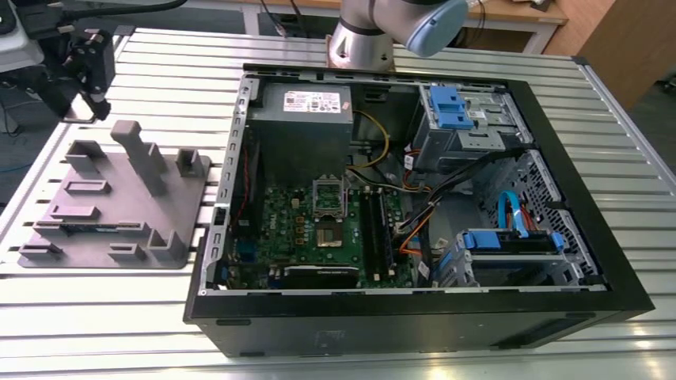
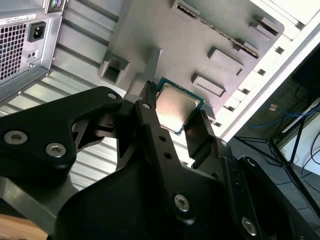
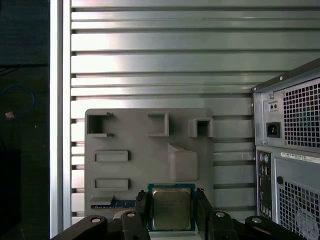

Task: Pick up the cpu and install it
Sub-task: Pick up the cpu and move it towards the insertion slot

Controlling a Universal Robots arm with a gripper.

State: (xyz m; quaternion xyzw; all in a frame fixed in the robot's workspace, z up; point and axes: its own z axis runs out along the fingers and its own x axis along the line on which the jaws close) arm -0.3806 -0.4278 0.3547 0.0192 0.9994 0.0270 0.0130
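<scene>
Black metal gripper (image 3: 171,199) clenched on the cpu (image 3: 171,212), a flat square chip with a matte silvery lid and green rim pinched between its two angular fingers, near the grey moulded tray (image 3: 135,150) and open computer case (image 1: 423,321) on a ribbed aluminium table (image 1: 106,317).

slatted metal table (image 1: 106,317) here, open black computer case (image 1: 423,328) lying on its side on it, grey parts holder (image 1: 116,206) flat just beside that, arm's base (image 1: 365,43) standing behind the case
</scene>
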